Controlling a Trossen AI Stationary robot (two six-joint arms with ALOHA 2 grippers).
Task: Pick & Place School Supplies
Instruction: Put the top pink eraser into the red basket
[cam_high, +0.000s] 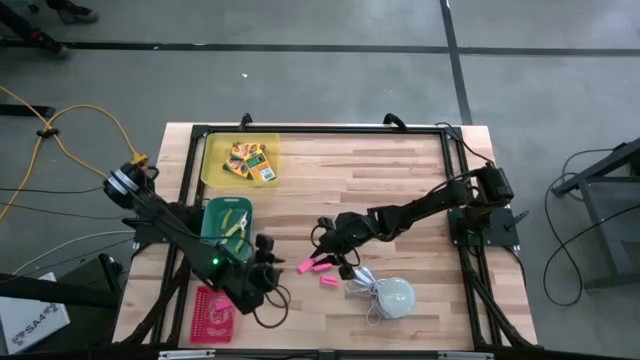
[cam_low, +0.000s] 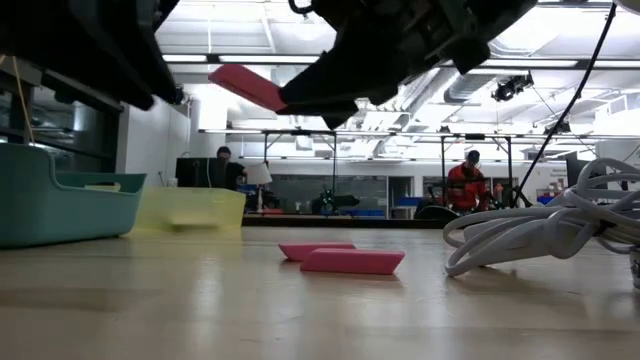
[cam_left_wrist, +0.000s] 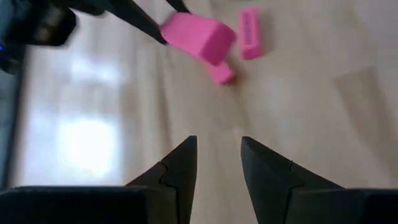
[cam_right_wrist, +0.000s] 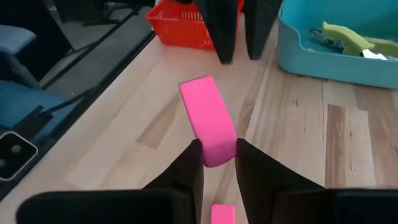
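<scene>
The right gripper (cam_right_wrist: 217, 163) is pinching a pink eraser block (cam_right_wrist: 208, 120) by one end, its fingers closed tight on the block's narrow sides, so the block is sticking out forward and slightly upward past the fingertips. In the low view the block (cam_low: 246, 87) is hanging clear above the wood, tilted, with its long axis running on from the fingers.

The left gripper (cam_left_wrist: 216, 163) is hovering just beside it, fingers parted with nothing between them. From its wrist camera the held block (cam_left_wrist: 198, 37) is lying straight ahead of the gap, presenting its free end, so this looks like a hand-over, and the left arm is the one nearer the bins. The red basket (cam_high: 215, 314) and the teal bin (cam_high: 215, 213) holding the lime-green-handled scissors (cam_high: 236, 224) are sitting on the left arm's side. Which bin the erasers belong in I cannot tell.

Two more pink blocks are lying flat on the table (cam_high: 380, 180): one (cam_low: 352, 261) nearer the low camera, another (cam_low: 315, 249) just behind it, both beneath the grippers. The block looks rigid, matte and square-edged. The yellow tray (cam_high: 212, 160) is holding the yellow-and-green boxes (cam_high: 252, 160).
</scene>
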